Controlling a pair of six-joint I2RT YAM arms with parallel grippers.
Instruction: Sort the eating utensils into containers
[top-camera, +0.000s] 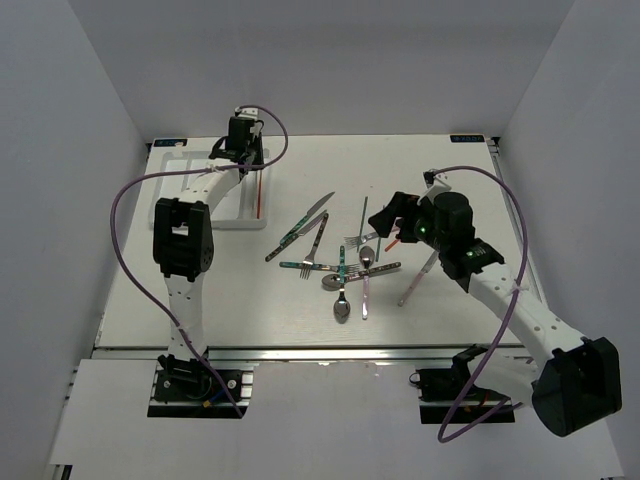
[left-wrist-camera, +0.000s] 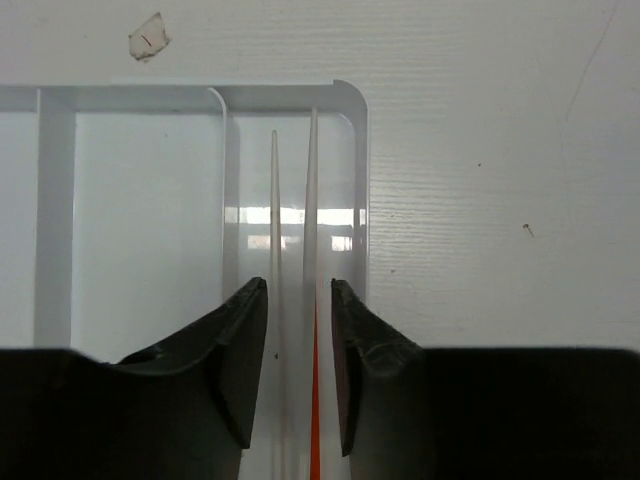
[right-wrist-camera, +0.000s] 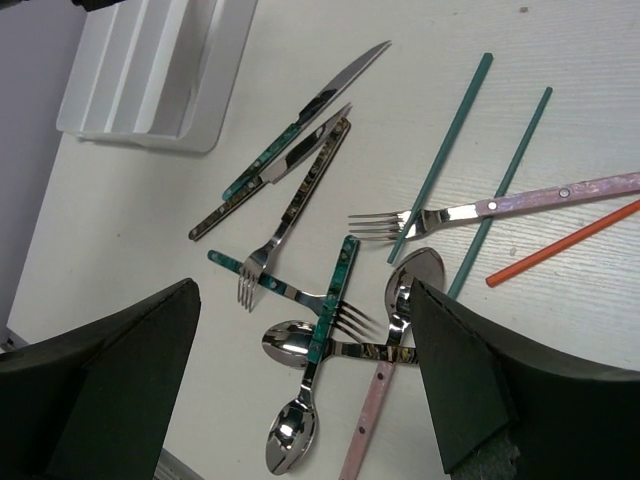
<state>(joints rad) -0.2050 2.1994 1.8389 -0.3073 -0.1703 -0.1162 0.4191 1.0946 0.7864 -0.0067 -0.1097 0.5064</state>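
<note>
- The white cutlery tray (top-camera: 232, 214) sits at the far left of the surface (top-camera: 460, 180), its long compartments side by side.
- The left claw (left-wrist-camera: 300, 350) hangs over the tray's rightmost compartment. Its fingers (left-wrist-camera: 245, 370) stand a narrow gap apart and, as far as can be seen, pinch nothing.
- Three thin sticks lie in that compartment and run through the gap: two pale thin sticks (left-wrist-camera: 275, 220), and just right of them a red-orange chopstick (left-wrist-camera: 316, 400).
- The right claw (right-wrist-camera: 305, 290) is spread wide and empty, poised above the loose utensils in the middle of the surface, well apart from the tray.
- Below it, a teal-handled knife (right-wrist-camera: 300, 125) and a dark-handled knife (right-wrist-camera: 265, 180) lie nearly parallel and just touching.
- A dark-handled fork (right-wrist-camera: 295, 215) lies beside them.
- A teal-handled fork (right-wrist-camera: 280, 285), a teal-handled spoon (right-wrist-camera: 285, 440) and a dark-handled spoon (right-wrist-camera: 290, 340) cross one another.
- A pink-handled spoon (right-wrist-camera: 415, 275) lies against this crossed group.
- A pink-handled fork (right-wrist-camera: 520, 200) lies across two teal chopsticks (right-wrist-camera: 450, 140).
- A loose orange chopstick (right-wrist-camera: 565, 240) lies near the pink-handled fork.
</note>
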